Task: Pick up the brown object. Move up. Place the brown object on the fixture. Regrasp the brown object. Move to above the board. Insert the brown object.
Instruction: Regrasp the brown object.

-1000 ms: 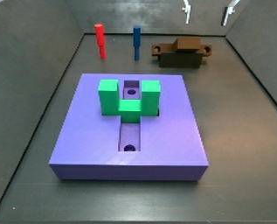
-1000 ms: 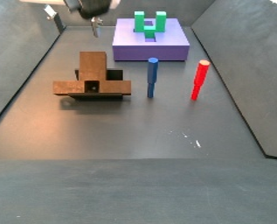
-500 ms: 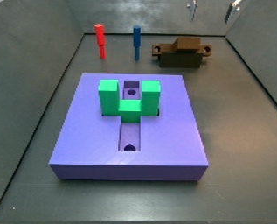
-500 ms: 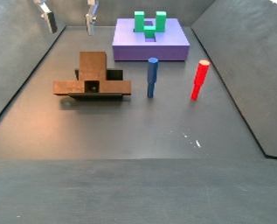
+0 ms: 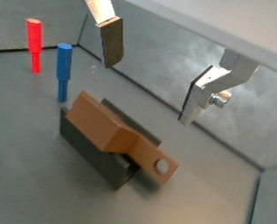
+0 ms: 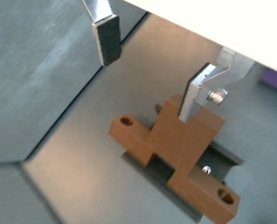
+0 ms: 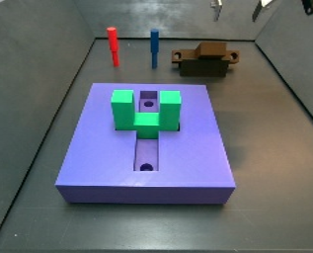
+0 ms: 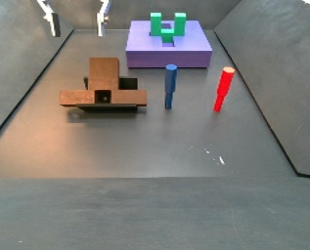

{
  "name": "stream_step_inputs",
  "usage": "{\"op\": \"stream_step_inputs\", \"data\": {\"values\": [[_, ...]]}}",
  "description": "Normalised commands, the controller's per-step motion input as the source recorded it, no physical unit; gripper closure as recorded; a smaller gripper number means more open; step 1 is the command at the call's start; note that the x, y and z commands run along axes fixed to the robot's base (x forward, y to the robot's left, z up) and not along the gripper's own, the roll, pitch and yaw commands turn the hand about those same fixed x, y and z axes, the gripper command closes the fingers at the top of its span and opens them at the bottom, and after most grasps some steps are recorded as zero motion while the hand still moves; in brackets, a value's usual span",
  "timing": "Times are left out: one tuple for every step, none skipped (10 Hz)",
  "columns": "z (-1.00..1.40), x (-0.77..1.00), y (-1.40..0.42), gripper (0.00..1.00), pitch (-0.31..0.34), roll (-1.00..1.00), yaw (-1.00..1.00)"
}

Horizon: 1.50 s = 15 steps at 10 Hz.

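The brown object is a warm-brown bar with a round hole at each end. It lies on top of the dark fixture and also shows in the wrist view. In both side views the brown object rests on the fixture. My gripper hangs high above the fixture, open and empty. In both wrist views the gripper has nothing between its fingers. The purple board carries a green U-shaped block.
A red peg and a blue peg stand upright beside the fixture. Grey walls enclose the floor on all sides.
My gripper has stayed high above the fixture, still open. The brown object stays on the fixture.
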Motion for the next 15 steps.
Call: {"op": "stream_step_inputs", "data": {"values": [[-0.11,0.09,-0.14,0.00,0.183,0.83,-0.04],[-0.09,0.00,-0.08,0.00,0.137,0.59,0.00],[0.00,0.00,-0.06,0.00,0.000,0.05,0.00],[-0.13,0.00,0.00,0.00,0.057,0.05,0.06],[-0.19,-0.21,-0.11,0.00,-0.066,0.09,0.34],[-0.19,-0.27,-0.33,0.00,-0.106,0.42,0.61],[-0.25,-0.34,-0.30,0.00,-0.023,0.61,0.59],[-0.24,-0.25,-0.28,0.00,-0.006,0.56,0.43],[-0.18,-0.01,-0.26,0.00,-0.009,0.45,0.27],[-0.23,0.01,-0.16,0.00,0.180,0.47,0.00],[-0.28,0.01,-0.07,0.00,0.117,0.31,-0.02],[-0.27,0.05,-0.02,0.00,0.049,0.26,0.00],[-0.41,0.00,0.00,0.00,0.000,0.19,0.00],[-0.31,-0.08,0.00,0.00,0.000,0.17,0.00],[-0.29,-0.04,0.00,0.00,0.000,0.11,0.00]]}}
